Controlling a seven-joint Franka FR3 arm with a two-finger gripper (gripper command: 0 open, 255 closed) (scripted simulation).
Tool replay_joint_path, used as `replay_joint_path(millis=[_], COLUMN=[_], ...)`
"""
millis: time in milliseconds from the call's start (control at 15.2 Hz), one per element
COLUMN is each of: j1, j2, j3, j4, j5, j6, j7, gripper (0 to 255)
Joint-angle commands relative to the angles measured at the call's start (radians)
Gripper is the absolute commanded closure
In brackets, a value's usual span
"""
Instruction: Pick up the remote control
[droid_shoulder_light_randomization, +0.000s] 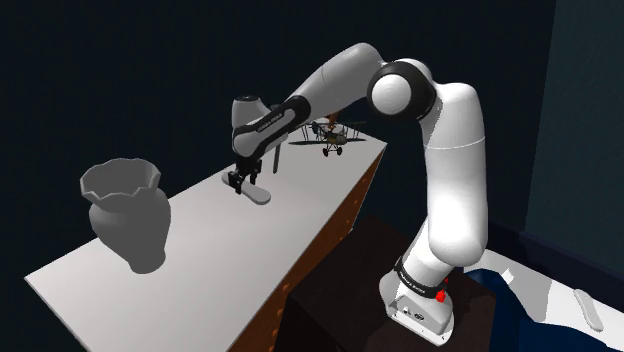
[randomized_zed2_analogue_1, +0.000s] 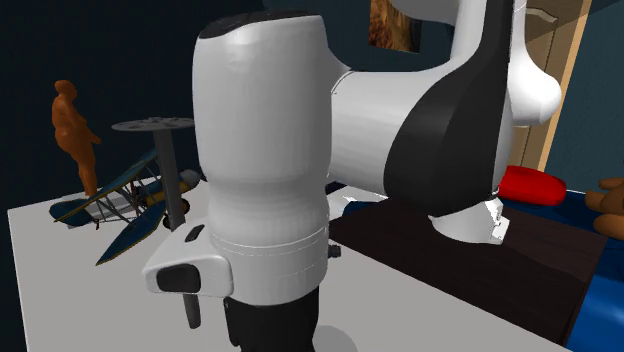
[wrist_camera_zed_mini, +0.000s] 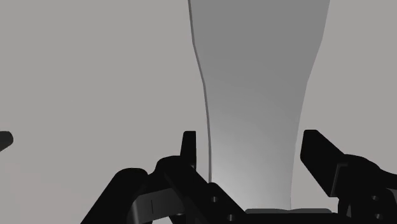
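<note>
The remote control (wrist_camera_zed_mini: 254, 76) is a plain pale grey, long slab lying flat on the white table top (droid_shoulder_light_randomization: 200, 260). In the shoulder view, the remote control (droid_shoulder_light_randomization: 260, 196) lies near the table's far half, and my gripper (droid_shoulder_light_randomization: 238, 187) points down at its middle. The wrist view has my gripper (wrist_camera_zed_mini: 251, 153) open, one black finger on each long side of the remote. A thin gap shows between each finger and the remote's edge, so nothing is clasped.
A grey vase (droid_shoulder_light_randomization: 128, 212) stands on the table's near end, at the shoulder view's left. A model biplane (droid_shoulder_light_randomization: 330, 135) sits at the far end, with an orange figurine (randomized_zed2_analogue_1: 75, 130) behind it. The dark stand (droid_shoulder_light_randomization: 340, 300) abuts the table's side.
</note>
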Motion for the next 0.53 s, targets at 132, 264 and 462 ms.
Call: replay_joint_path(millis=[132, 264, 462], j1=[-0.002, -0.003, -0.004], j2=[-0.036, -0.054, -0.079], j3=[0.002, 0.003, 0.004], j4=[0.003, 0.005, 0.01], j5=[0.003, 0.005, 0.008], j6=[-0.039, -0.059, -0.089], j7=[-0.004, -0.005, -0.007], gripper=[255, 255, 255])
